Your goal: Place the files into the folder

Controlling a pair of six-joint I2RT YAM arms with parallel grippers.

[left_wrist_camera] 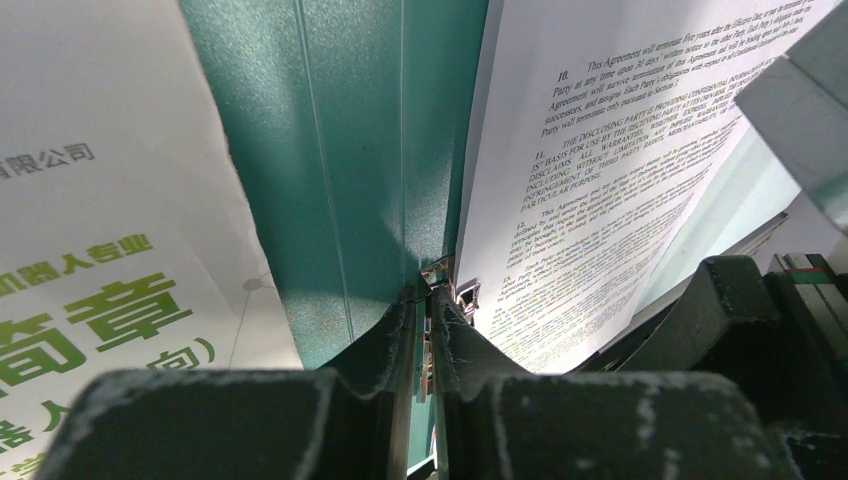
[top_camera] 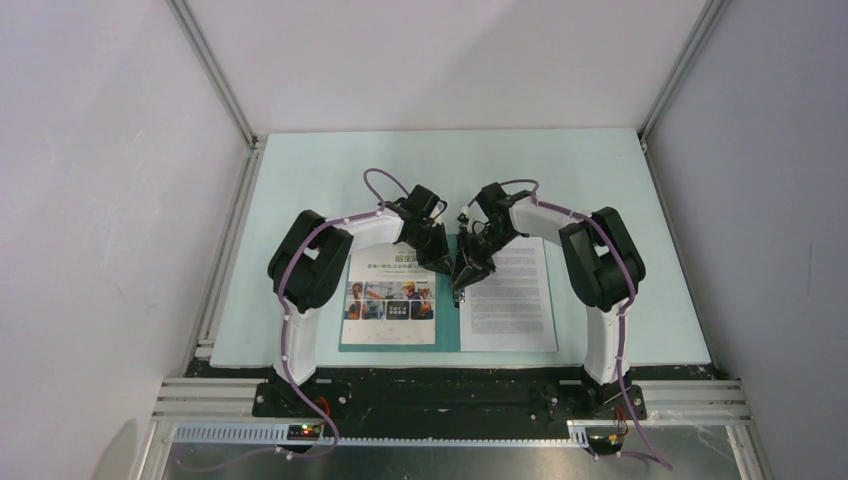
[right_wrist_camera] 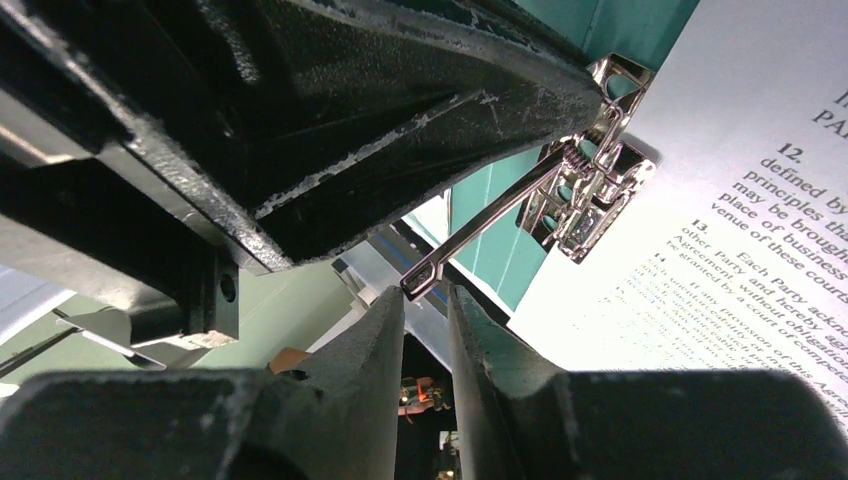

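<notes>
Top cam: folder (top_camera: 457, 325) lies open and flat on the table (top_camera: 600, 180), near-ctr, just far of the two arm bases. Brochure page (top_camera: 392, 300) sits on its left half and text sheet (top_camera: 510, 295) on its right half, w/ the teal spine showing btwn them. Both sheets are flat, edges roughly square w/ the folder.

L arm (top_camera: 310, 260): rises from its base, elbow out to the left, forearm folded back in toward ctr, wrist pitched down over the far part of the spine. L gripper (top_camera: 440, 262) points down. On its wrist cam the fingers (left_wrist_camera: 380, 340) are almost together, only a thin slit w/ a strip of bright metal in it. I read that as pinched on the clip (left_wrist_camera: 450, 285) at the spine.

R arm (top_camera: 600, 260): mirror pose, elbow out right, forearm swung in, wrist tipped down. R gripper (top_camera: 462, 285) is just near of the L one, the two heads almost touching over the spine.

R wrist cam: jaws narrow but apart. The end of the clip's lever (right_wrist_camera: 490, 225) is right at the mouth, against one fingertip (right_wrist_camera: 385, 320). Lever stands raised off the folder. I can't tell if it's pinched, but the gap looks open to me. Clip body overlaps the text sheet's left edge.
</notes>
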